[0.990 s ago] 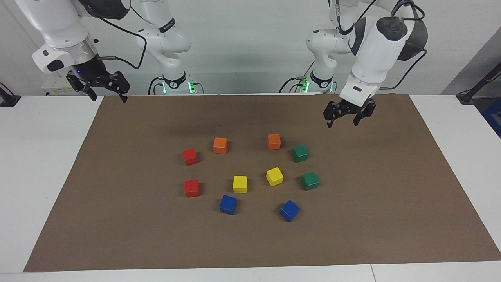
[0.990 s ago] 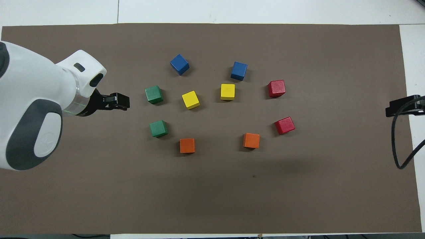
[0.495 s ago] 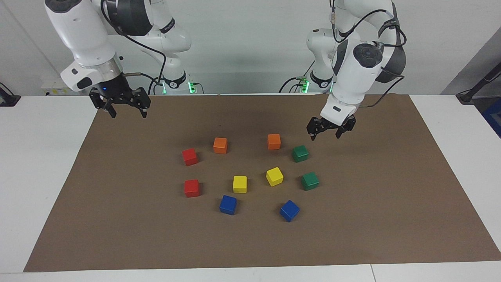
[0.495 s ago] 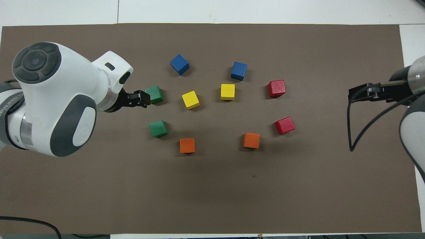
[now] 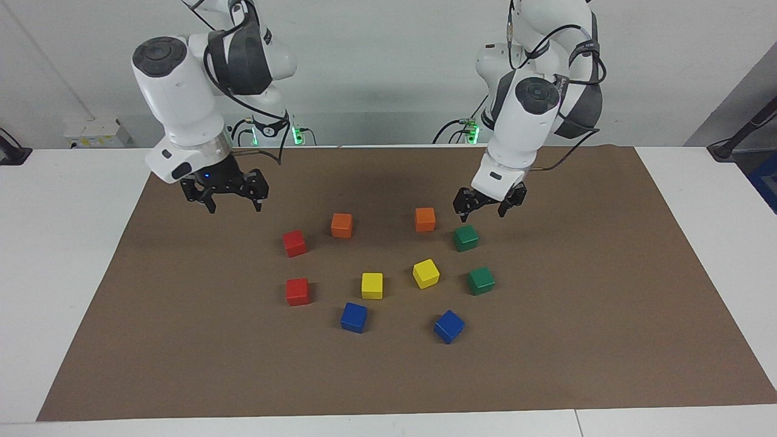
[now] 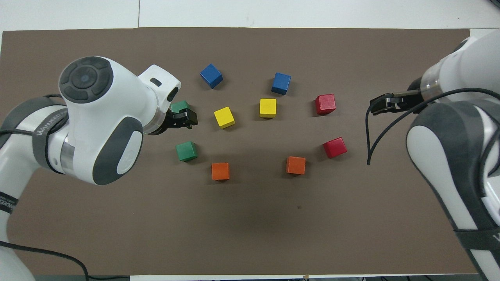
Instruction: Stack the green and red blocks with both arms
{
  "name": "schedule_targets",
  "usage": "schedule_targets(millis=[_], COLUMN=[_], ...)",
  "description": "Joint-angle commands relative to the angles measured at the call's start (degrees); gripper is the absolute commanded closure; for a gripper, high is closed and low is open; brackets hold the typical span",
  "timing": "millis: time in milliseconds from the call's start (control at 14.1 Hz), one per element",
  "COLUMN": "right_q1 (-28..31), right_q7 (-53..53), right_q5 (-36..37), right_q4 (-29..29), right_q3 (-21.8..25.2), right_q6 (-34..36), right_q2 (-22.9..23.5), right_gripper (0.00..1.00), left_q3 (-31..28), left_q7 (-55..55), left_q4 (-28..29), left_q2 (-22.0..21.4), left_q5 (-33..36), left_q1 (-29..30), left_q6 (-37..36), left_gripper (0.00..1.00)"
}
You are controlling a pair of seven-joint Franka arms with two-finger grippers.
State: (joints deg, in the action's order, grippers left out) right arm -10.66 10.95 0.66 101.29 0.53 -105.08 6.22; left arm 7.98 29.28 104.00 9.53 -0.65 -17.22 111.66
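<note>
Over the brown mat (image 5: 607, 291) on the worktop I see my left pincer (image 5: 489, 206) hanging spread and empty above the green block (image 5: 465, 238) nearer the robots, not touching it. My right pincer (image 5: 226, 193), spread and empty too, hovers over bare mat toward its own end. Going outward I count two orange blocks (image 5: 342, 225), two red (image 5: 294, 243), two green, two yellow (image 5: 372, 285), two blue (image 5: 354, 317), all unstacked.

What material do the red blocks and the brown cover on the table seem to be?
Red blocks: probably painted wood or plastic; matte faces, sharp edges, no glare. Brown cover: likely paper or thin card; flat, dull, with straight cut edges on the white table.
</note>
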Motion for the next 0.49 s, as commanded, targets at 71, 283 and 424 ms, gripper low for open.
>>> schedule_targets(millis=[71,283,424], right_q1=[-0.6,-2.3,-3.2], right_q7=[4.8,6.3,5.8], right_q5=[-2.6,-3.4,-3.3], right_q4=[6.4,7.2,8.5], right_q3=[-0.2,-0.2,-0.2], right_q6=[-5.7,-9.7,-13.7], right_q2=[-1.0,0.7,1.8], right_gripper=[0.0,0.0,0.0], left_q3=[-0.7,-0.7,-0.7], left_q7=[1.5,3.9,7.2], left_q4=[4.5,8.0,12.3], left_q2=[-0.4,-0.3,-0.7], left_q5=[1.2,1.2,1.2], left_q1=[-0.8,-1.7,-1.5], left_q6=[3.6,7.3,12.5], left_gripper=[0.0,0.0,0.0])
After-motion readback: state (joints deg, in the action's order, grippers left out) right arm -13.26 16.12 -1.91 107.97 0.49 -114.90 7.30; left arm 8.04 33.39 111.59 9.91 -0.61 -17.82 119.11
